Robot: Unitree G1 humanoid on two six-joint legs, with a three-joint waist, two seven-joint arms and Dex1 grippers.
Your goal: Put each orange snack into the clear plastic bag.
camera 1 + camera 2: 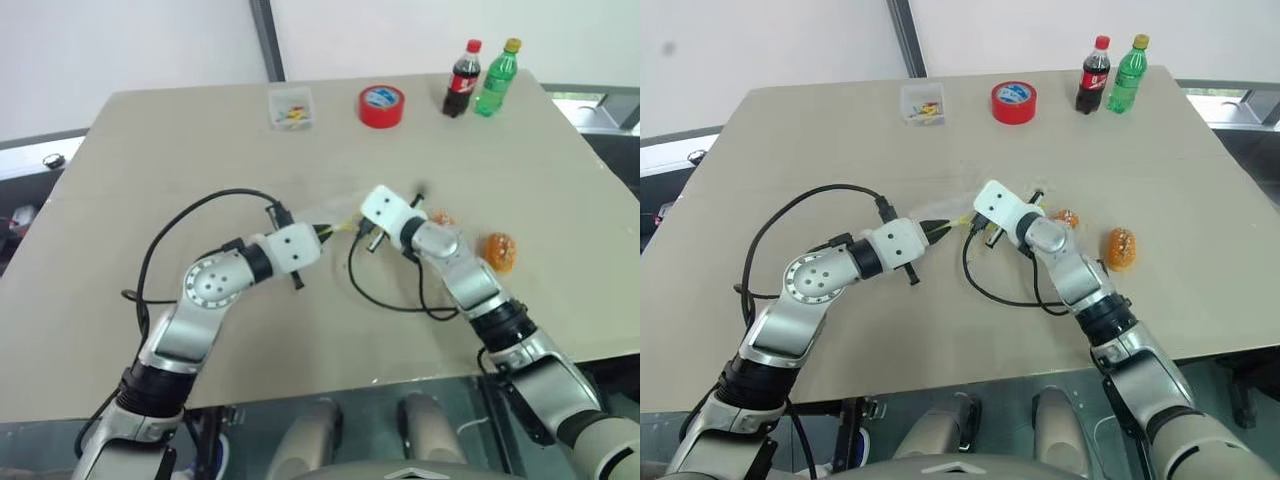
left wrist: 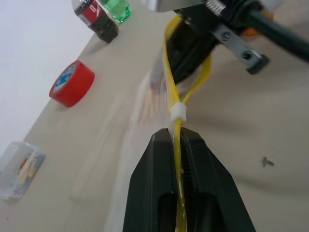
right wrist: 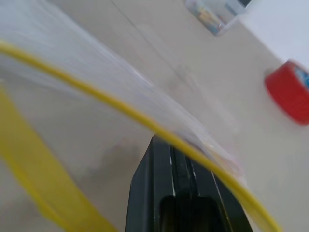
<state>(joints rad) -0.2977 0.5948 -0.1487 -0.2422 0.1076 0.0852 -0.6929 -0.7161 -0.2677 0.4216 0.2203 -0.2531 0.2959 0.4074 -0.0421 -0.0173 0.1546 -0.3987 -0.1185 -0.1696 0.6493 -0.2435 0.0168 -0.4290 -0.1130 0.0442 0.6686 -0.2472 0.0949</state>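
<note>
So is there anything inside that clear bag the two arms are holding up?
Nothing orange shows through the clear plastic bag; it looks empty. Both orange snacks lie on the table. The right tool hides part of the bag's far end.

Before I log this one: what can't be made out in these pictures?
- Bag: its body is a pale blur in the left wrist view; whether anything is inside cannot be told.
- Nearer snack: partly hidden behind the right arm in the eye views.
- Clear box: its coloured contents are too small to identify.
- Right end effector: the seal strip crosses its tips; whether it grips the strip is unclear.
</note>
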